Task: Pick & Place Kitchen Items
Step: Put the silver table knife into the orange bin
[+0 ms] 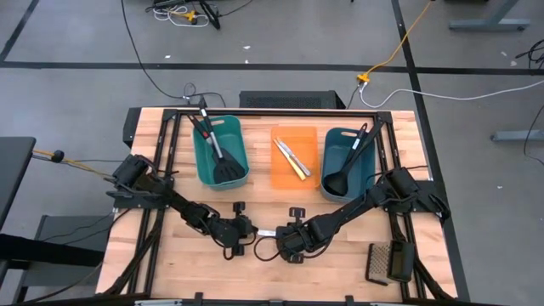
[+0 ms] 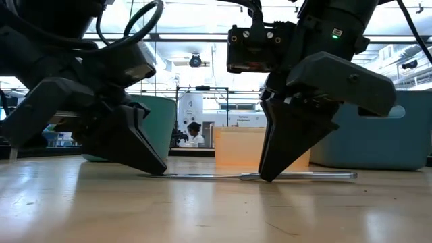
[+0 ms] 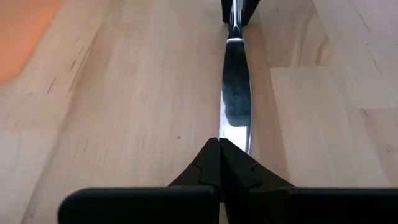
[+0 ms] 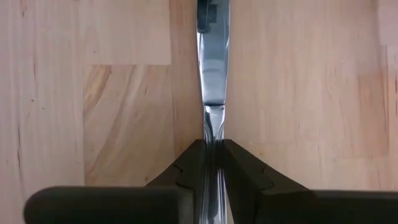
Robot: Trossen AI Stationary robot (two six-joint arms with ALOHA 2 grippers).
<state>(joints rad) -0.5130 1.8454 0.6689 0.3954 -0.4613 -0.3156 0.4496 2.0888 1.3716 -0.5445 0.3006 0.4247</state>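
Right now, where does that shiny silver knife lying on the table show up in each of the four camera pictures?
High view: silver knife, a thin sliver between the left gripper and right gripper, near the table's front.
Low view: flat on the wood, silver knife running between both grippers.
Left wrist view: blade running straight ahead from the shut gripper.
Right wrist view: handle and blade running ahead, handle pinched.
Shared landmark: the orange tray.

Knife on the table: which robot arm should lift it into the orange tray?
Probably the right. The right gripper clamps the silver knife near its middle, by the handle, so it should lift level. The left gripper is shut, empty, at the blade tip.
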